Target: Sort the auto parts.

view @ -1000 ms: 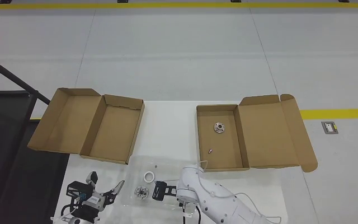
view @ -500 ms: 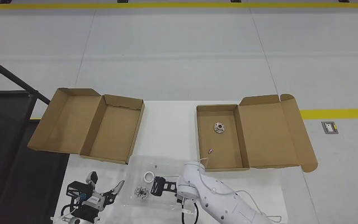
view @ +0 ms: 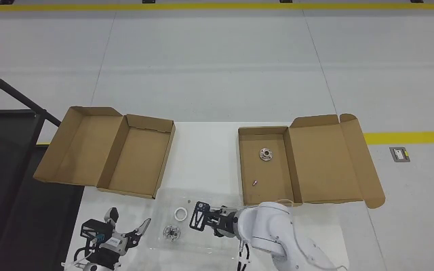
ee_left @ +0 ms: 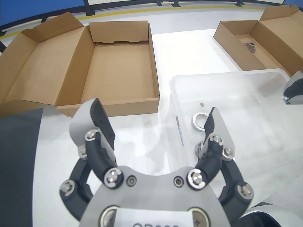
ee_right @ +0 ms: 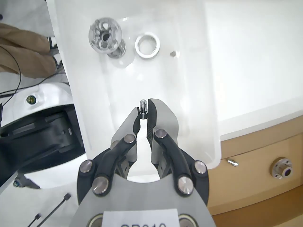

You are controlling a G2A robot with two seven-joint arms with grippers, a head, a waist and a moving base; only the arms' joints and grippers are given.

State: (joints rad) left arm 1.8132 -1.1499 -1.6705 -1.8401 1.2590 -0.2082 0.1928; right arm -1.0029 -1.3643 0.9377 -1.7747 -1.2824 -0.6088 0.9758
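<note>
A clear plastic bin [ee_right: 208,76] [view: 163,210] [ee_left: 236,79] sits at the table's front. In it lie a spoked metal hub [ee_right: 105,36] [view: 170,233], a metal ring [ee_right: 147,45] [view: 180,214] [ee_left: 200,121] and a tiny fragment [ee_right: 173,53]. My right gripper [ee_right: 143,112] [view: 198,215] hangs above the bin, shut on a small threaded bolt [ee_right: 143,108]. My left gripper [ee_left: 151,116] [view: 129,230] is open beside the bin's left wall, holding nothing. The right cardboard box [view: 271,190] [ee_left: 227,28] holds a flanged hub [view: 264,154] [ee_right: 281,168] [ee_left: 250,46] and a small pin [view: 255,181] [ee_right: 232,162].
An open, bare cardboard box [view: 135,162] [ee_left: 118,72] lies at the table's left, its lid flap spread outward. The right box's lid [view: 332,162] lies open to the right. Thin black cables [ee_right: 54,207] trail near the table's front edge.
My right gripper has lifted out of the bin with the bolt, and its arm has swung to the right. The left gripper has stayed put.
</note>
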